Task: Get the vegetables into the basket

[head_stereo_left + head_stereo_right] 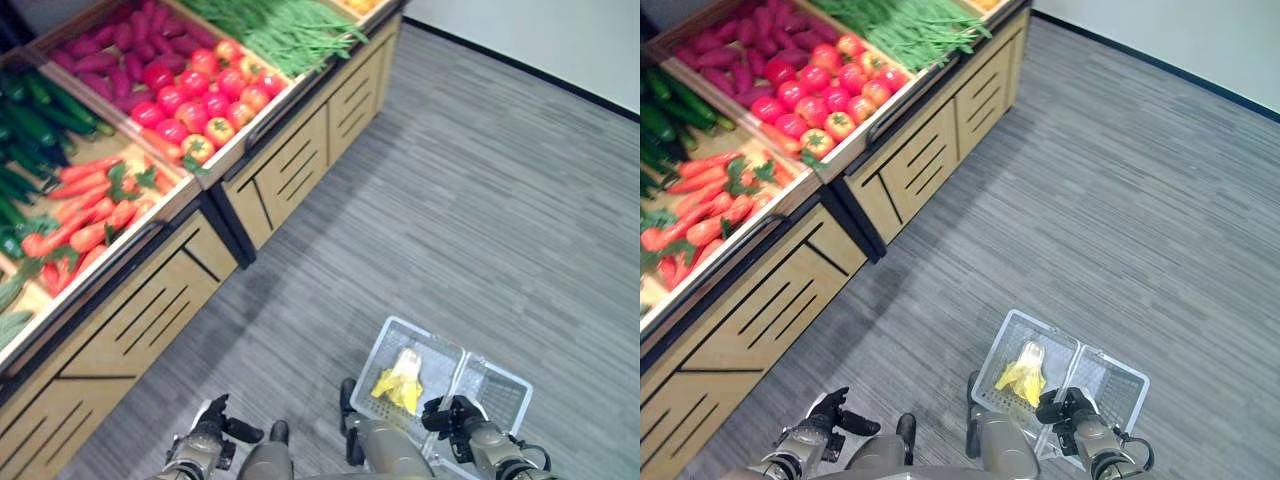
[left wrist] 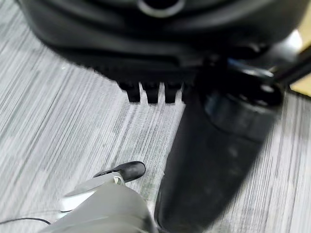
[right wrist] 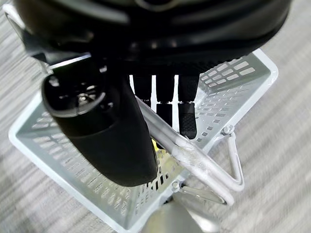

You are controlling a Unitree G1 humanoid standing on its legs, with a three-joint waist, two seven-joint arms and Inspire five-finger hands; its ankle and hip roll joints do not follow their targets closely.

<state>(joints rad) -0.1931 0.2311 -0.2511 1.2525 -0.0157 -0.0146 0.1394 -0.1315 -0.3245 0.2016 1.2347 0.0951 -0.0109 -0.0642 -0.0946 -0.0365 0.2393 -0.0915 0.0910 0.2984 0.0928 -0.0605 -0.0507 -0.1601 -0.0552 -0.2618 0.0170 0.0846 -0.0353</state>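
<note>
Vegetables fill the slanted wooden display stand [image 1: 150,300] along the upper left of the left eye view: tomatoes [image 1: 205,95] in the middle bin, purple sweet potatoes [image 1: 115,45] behind them, green beans [image 1: 285,30] further along, carrots [image 1: 85,215] in the nearer bin and cucumbers [image 1: 30,125] at the far left edge. The stand's front edge runs diagonally, and beyond it the grey floor [image 1: 480,200] lies open all the way to the white wall [image 1: 560,40] at the upper right. Low in the view hangs the white wire basket [image 1: 500,385], well apart from the stand, with a yellow item [image 1: 400,385] lying in it. The right hand [image 1: 455,412] sits at the basket's handle; the left hand [image 1: 215,425] hangs low at the lower left, away from both stand and basket.

From the right eye view the layout reads the same — stand upper left, basket low centre-right, a wide strip of bare floor between them.

In the left wrist view the left hand's fingers [image 2: 153,92] are spread wide open with nothing in them, striped floor showing past them.

In the right wrist view the right hand's fingers [image 3: 187,119] and thumb are curled round the basket handle [image 3: 194,158] — a pale bar crossing above the basket's perforated walls, floor visible past the rim on either side.
</note>
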